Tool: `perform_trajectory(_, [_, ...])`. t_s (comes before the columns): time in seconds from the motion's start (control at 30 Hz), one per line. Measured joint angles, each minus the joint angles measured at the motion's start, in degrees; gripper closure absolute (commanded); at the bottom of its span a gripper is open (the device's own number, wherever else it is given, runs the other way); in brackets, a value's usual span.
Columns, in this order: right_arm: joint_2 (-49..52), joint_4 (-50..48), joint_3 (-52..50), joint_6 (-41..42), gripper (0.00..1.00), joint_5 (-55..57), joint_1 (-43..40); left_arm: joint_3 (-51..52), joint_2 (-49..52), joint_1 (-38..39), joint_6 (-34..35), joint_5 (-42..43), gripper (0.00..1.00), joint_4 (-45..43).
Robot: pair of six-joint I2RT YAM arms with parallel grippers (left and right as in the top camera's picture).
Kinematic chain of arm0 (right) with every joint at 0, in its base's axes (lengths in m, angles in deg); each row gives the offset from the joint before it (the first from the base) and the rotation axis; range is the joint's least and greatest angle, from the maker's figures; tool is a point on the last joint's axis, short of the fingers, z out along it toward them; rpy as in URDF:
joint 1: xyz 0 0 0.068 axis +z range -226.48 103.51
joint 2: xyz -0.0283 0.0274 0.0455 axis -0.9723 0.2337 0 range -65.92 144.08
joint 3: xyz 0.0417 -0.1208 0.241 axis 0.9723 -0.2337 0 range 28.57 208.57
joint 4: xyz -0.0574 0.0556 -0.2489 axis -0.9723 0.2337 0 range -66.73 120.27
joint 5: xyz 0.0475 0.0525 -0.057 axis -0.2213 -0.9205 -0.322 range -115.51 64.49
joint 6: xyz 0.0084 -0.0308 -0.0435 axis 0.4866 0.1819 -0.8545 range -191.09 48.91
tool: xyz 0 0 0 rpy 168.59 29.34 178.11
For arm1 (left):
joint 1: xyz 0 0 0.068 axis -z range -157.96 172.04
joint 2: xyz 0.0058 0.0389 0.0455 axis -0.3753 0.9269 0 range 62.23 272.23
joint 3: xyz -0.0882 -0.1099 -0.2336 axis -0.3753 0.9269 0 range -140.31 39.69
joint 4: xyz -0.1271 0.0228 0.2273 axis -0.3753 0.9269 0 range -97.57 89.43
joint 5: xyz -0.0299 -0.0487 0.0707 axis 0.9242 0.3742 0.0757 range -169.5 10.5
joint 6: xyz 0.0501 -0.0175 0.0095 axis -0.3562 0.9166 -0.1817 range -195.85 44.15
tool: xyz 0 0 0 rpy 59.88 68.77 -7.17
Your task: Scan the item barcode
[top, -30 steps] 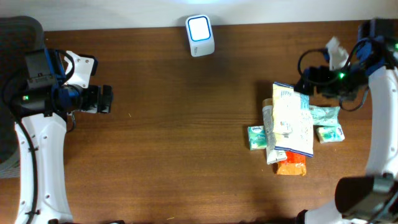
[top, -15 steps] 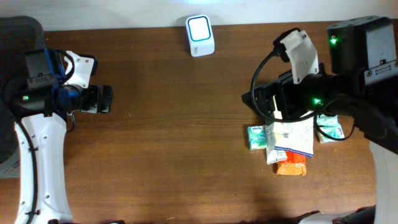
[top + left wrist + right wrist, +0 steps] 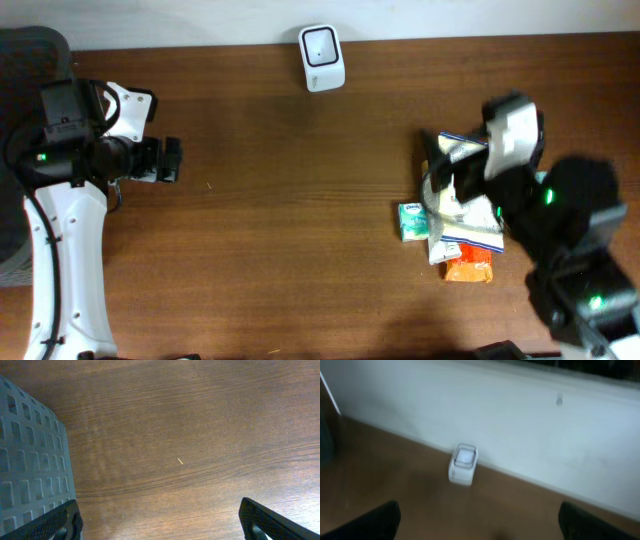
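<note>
The white barcode scanner stands at the table's far edge; the right wrist view shows the scanner against the white wall. The items lie in a pile at the right: a white-and-blue pouch on top, a green packet to its left, an orange packet below. My right gripper hovers over the pile's upper left, and the right gripper is open and empty, facing the scanner. Far left, my left gripper is open; the left gripper has only bare wood between its fingers.
A grey perforated surface fills the left side of the left wrist view. The right arm's body covers the pile's right part. Brown wooden table stretches between the arms, and a white wall rises behind the scanner.
The right arm has swung from the far right edge across the pile, and now sits lower right with its gripper over the pile's upper left. The left arm has not moved.
</note>
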Motion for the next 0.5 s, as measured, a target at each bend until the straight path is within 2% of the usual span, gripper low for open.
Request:
perform_trajectory(0.1, [-19.4, -18.8, -27.9, 0.0, 0.01, -1.3, -1.0, 0.0, 0.0, 0.0, 0.0, 0.0, 0.01, -0.1])
perform_trajectory(0.23, [-40.0, -25.1, -49.5, 0.0, 0.01, -1.7, -1.0, 0.0, 0.0, 0.0, 0.0, 0.0, 0.01, 0.3])
perform_trajectory(0.33, [-45.9, -25.4, -55.6, 0.0, 0.01, -1.8, -1.0, 0.0, 0.0, 0.0, 0.0, 0.0, 0.01, 0.1])
perform_trajectory(0.5, [-47.6, -19.4, -58.7, 0.0, 0.01, -5.0, -1.0, 0.0, 0.0, 0.0, 0.0, 0.0, 0.01, 0.0])
